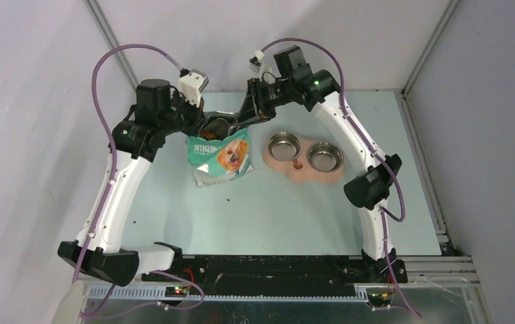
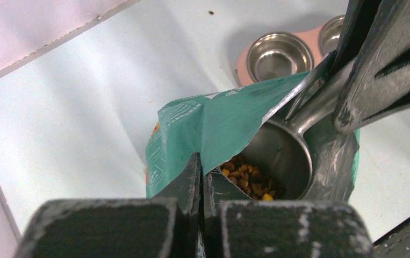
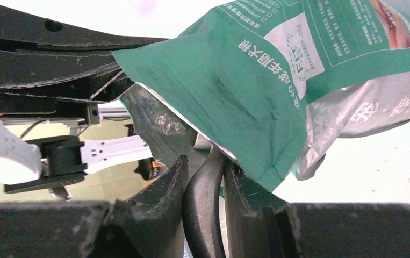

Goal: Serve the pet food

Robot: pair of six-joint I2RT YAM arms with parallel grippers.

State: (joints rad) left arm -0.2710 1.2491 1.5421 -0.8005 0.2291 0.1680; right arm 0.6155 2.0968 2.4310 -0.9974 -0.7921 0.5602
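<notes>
The pet food (image 2: 248, 177) is a small heap of brown kibble lying in the grey metal scoop (image 2: 280, 156), which sits inside the open mouth of the teal bag (image 1: 221, 156). My left gripper (image 2: 201, 161) is shut on the bag's torn top edge and holds the mouth up. My right gripper (image 3: 205, 164) is shut on the scoop's dark handle (image 3: 205, 199), just beside the bag (image 3: 245, 80). In the top view both grippers meet over the bag's top, the left gripper (image 1: 199, 128) and the right gripper (image 1: 249, 116). The rest of the bag's inside is hidden.
A pink feeder (image 1: 302, 174) with two steel bowls (image 1: 283, 145) (image 1: 324, 156) stands right of the bag; both bowls look bare inside. In the left wrist view the feeder's bowl (image 2: 275, 54) lies beyond the bag. Walls close in the table's far side.
</notes>
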